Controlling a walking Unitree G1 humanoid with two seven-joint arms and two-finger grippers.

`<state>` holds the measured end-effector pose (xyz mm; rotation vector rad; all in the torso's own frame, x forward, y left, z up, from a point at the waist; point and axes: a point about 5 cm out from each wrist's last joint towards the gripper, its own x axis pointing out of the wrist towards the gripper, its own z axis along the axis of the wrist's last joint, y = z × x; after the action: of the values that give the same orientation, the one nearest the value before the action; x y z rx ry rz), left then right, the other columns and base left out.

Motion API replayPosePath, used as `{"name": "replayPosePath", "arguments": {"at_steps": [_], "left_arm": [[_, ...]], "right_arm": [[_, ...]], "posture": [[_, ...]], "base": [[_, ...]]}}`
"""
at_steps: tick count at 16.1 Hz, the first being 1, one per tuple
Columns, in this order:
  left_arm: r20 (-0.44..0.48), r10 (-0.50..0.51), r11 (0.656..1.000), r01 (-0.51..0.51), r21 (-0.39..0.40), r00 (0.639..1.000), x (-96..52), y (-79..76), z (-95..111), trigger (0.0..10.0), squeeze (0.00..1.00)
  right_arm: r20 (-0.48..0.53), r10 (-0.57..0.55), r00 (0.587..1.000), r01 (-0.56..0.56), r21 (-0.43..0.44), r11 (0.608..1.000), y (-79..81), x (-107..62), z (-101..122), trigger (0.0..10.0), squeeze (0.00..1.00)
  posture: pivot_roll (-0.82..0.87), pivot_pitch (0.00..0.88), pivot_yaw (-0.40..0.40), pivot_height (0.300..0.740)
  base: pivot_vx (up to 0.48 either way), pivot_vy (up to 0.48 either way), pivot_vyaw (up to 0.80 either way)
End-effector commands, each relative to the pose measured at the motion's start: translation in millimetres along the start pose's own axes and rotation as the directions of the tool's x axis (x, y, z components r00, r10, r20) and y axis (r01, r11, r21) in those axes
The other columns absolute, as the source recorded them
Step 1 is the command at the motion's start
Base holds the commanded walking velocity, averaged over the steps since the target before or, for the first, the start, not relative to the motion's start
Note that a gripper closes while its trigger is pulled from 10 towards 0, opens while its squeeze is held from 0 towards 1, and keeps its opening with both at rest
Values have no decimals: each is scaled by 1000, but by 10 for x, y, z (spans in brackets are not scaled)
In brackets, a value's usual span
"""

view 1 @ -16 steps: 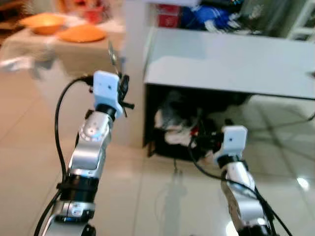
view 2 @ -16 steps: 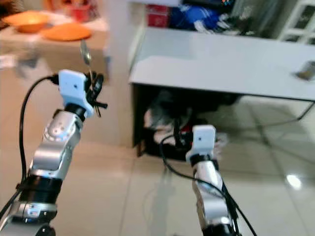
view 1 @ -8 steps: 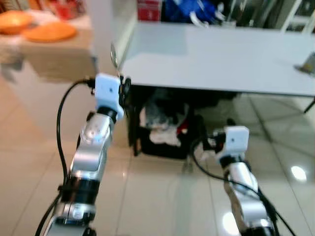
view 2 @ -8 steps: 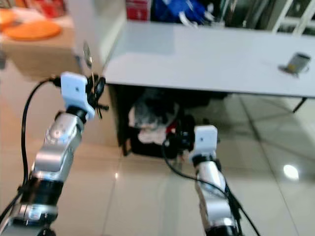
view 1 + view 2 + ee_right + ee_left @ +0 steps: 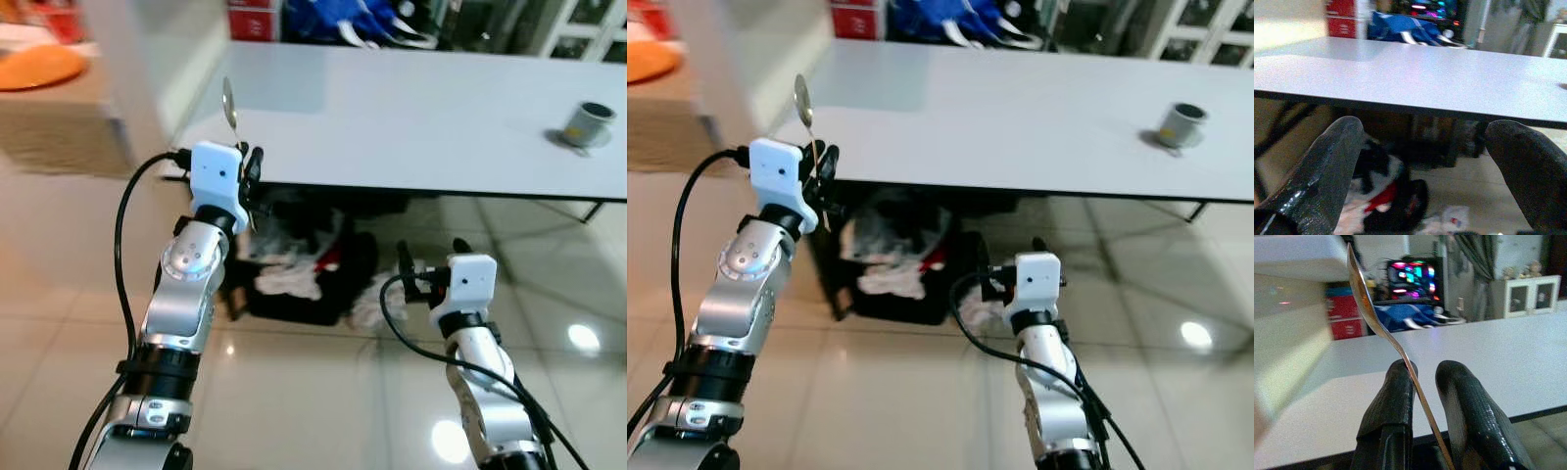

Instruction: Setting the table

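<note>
My left gripper is raised at the near left edge of the white table and is shut on a metal spoon that stands upright, bowl end up. In the left wrist view the spoon runs slantwise between the two black fingers. My right gripper is in front of the table, about level with its top, open with nothing between its fingers. A grey cup stands on the table's far right.
A dark bin with clothes sits on the floor under the table. An orange plate lies on another table at the far left. Blue items are stacked behind the white table. The tiled floor is glossy.
The view has swung rightward, so the white table now lies straight ahead and the grey cup has come into sight. The left gripper still holds the spoon upright.
</note>
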<state>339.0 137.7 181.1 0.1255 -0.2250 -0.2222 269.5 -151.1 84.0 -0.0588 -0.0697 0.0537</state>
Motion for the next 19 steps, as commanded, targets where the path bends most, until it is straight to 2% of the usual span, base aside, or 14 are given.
{"name": "replayPosePath", "arguments": {"at_steps": [1,19], "left_arm": [[8,-47,999,47,5,999,42,-104,10,0,0],[9,-95,995,94,14,995,59,-140,-43,0,0]], "right_arm": [[8,-40,999,40,-16,999,-121,-9,25,10000,0],[7,-53,999,53,-18,998,-142,-62,26,10000,0]], "posture": [[34,0,7,740],[20,0,17,740]], "base": [[319,-356,0],[320,-354,0]]}}
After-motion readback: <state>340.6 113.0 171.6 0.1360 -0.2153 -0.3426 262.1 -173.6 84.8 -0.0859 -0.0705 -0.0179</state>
